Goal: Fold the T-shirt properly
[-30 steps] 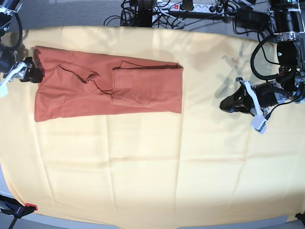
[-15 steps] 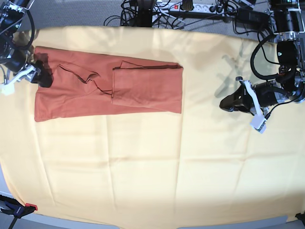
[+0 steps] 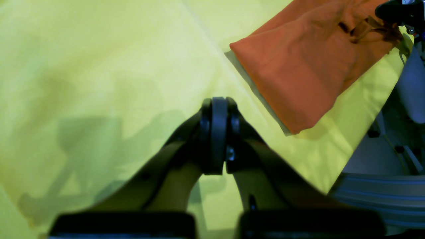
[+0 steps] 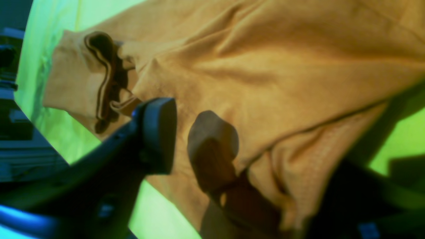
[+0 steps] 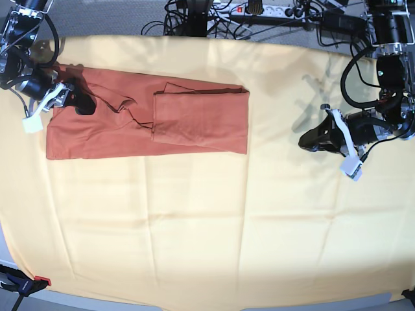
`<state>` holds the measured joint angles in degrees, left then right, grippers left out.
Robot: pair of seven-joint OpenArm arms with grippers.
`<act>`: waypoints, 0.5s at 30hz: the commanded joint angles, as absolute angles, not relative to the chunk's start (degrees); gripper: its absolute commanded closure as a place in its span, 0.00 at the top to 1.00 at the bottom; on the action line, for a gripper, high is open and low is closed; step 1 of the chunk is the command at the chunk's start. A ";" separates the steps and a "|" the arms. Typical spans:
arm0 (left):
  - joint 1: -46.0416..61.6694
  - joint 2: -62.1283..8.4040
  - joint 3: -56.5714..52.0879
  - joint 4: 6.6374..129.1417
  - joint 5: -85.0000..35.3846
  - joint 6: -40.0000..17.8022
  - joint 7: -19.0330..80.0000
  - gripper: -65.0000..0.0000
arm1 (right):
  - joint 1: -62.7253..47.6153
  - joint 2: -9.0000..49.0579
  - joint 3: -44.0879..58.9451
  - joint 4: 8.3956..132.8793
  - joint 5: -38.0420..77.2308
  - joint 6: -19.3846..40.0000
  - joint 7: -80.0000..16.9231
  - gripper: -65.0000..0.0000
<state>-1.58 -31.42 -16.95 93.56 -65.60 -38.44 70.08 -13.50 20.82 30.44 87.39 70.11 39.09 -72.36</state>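
Observation:
The rust-orange T-shirt (image 5: 194, 116) lies in a long folded strip on the back left of the yellow cloth, with one end folded over at the middle. My right gripper (image 5: 83, 103) sits on its left end. In the right wrist view (image 4: 182, 139) one dark finger (image 4: 156, 132) lies on top and the other is at the shirt's edge (image 4: 282, 66), with the jaws still open around a fold beside the collar (image 4: 103, 76). My left gripper (image 5: 305, 141) is shut and empty over bare cloth, to the right of the shirt. It also shows in the left wrist view (image 3: 215, 103), with the shirt's folded end (image 3: 298, 66) beyond it.
The pale yellow cloth (image 5: 194, 227) covers the whole table. Cables and a power strip (image 5: 259, 10) lie beyond the back edge. A clamp (image 5: 26, 284) holds the cloth at the front left corner.
My right gripper has moved right from the shirt's left edge onto the shirt, and the shirt's upper left corner has come along with it. The left arm has not moved.

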 commanded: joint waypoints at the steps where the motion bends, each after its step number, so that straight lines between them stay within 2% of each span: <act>1: -2.55 -32.38 -17.43 94.39 -67.00 -38.76 69.06 0.00 | -13.32 21.78 30.81 87.99 70.06 39.81 -71.79 0.45; 4: -2.55 -32.40 -17.43 94.39 -67.05 -38.76 69.04 0.00 | -13.32 21.78 30.81 87.99 69.60 40.00 -70.46 0.06; 5: -2.57 -32.42 -17.43 94.39 -67.20 -38.79 69.01 0.00 | -13.32 21.78 30.81 87.99 69.43 40.00 -69.47 0.00; 9: -2.59 -32.42 -17.43 94.39 -69.01 -38.79 69.01 0.00 | -13.04 21.98 30.81 88.03 68.55 40.00 -64.86 0.00; 15: -3.03 -33.78 -17.45 94.41 -71.26 -38.98 69.06 0.00 | -8.78 24.12 30.83 88.05 62.00 40.00 -65.65 0.00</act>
<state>-1.96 -32.62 -16.95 93.56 -69.76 -38.61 70.08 -9.26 22.63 30.39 87.31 61.34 39.72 -66.81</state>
